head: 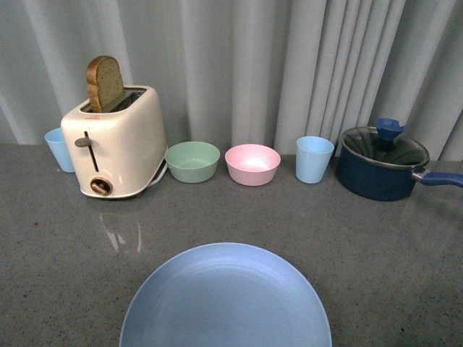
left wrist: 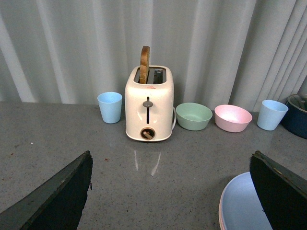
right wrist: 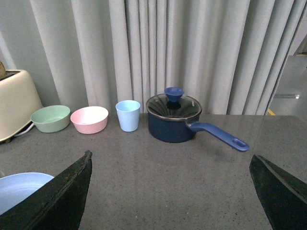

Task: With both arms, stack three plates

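A light blue plate (head: 226, 300) lies on the grey counter at the front centre, its near edge cut off by the frame. In the left wrist view the blue plate (left wrist: 242, 206) sits on top of another plate whose pink rim (left wrist: 220, 214) peeks out beneath it. No beige-tan plate shows. The blue plate also shows in the right wrist view (right wrist: 19, 188). My left gripper (left wrist: 170, 191) is open and empty over bare counter, left of the plates. My right gripper (right wrist: 170, 191) is open and empty over bare counter, right of the plates. Neither arm shows in the front view.
Along the back stand a light blue cup (head: 58, 148), a cream toaster (head: 116, 141) with a bread slice (head: 105, 83), a mint-green bowl (head: 192, 161), a pink bowl (head: 252, 164), another light blue cup (head: 314, 158) and a dark blue lidded saucepan (head: 383, 163). A grey curtain hangs behind.
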Controlling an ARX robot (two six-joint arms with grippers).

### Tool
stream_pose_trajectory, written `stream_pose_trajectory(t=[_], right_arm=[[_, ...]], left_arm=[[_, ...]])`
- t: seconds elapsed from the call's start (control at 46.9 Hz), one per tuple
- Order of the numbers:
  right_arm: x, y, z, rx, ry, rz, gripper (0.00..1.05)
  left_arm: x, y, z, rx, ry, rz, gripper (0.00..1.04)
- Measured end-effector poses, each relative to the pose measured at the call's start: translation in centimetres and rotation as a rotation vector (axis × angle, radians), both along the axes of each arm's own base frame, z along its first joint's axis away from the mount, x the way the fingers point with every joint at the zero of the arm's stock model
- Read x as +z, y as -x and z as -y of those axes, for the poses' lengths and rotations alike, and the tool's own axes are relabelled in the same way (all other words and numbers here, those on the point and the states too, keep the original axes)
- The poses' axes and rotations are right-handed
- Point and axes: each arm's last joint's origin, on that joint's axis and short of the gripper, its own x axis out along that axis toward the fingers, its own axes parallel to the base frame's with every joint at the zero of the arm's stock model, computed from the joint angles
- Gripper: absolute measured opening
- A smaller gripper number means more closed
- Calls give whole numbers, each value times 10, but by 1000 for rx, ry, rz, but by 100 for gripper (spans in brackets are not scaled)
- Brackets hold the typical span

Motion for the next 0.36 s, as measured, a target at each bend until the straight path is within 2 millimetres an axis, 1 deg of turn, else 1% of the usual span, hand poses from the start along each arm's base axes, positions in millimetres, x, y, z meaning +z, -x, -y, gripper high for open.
stream_pose_trajectory(t=[0.362], right_arm=[[0,0,0,0,0,0,97]], left_arm=[[0,0,0,0,0,0,98]])
